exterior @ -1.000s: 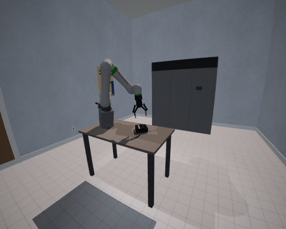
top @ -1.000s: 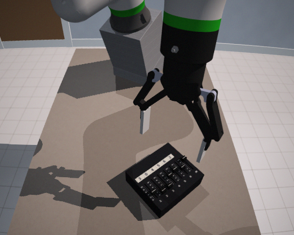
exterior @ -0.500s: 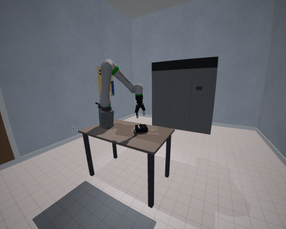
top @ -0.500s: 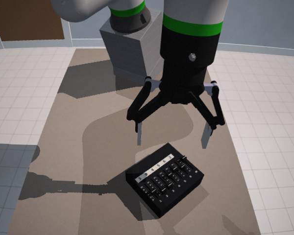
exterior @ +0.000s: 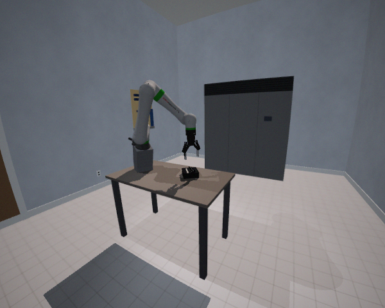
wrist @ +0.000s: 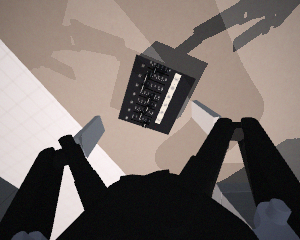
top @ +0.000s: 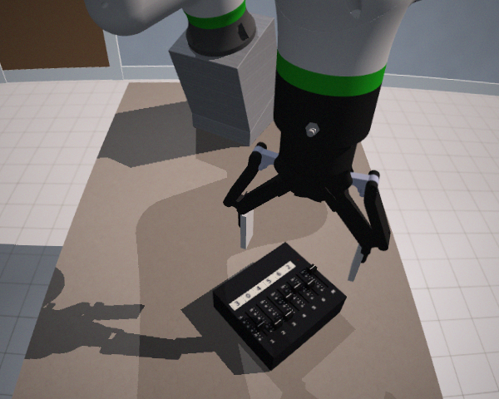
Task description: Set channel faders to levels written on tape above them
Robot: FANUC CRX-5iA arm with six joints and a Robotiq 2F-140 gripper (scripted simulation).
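The black lighting desk [top: 284, 330] [exterior: 189, 172] [wrist: 142, 82] stands on its feet on the brown table [top: 112, 258] [exterior: 172, 188] [wrist: 115, 30], turned at an angle. A white tape strip [top: 263, 285] [wrist: 169, 97] above the channel faders reads 3, 0, 4, 5, 6, 2. Several channel faders [top: 279, 307] sit at different heights. The fader furthest right [top: 312, 268], beyond the tape's end, stands near the top of its slot. My gripper [top: 299, 255] [exterior: 190, 153] [wrist: 146, 116] is wide open and empty. It hangs well above the desk's far edge, touching nothing.
The robot's grey pedestal [top: 228, 94] [exterior: 142, 159] stands on the table's far end. The table's right edge [top: 396, 258] runs close to the desk. A dark floor mat [top: 9, 300] [exterior: 126, 282] lies beside the table. A grey cabinet [exterior: 249, 129] stands against the wall behind.
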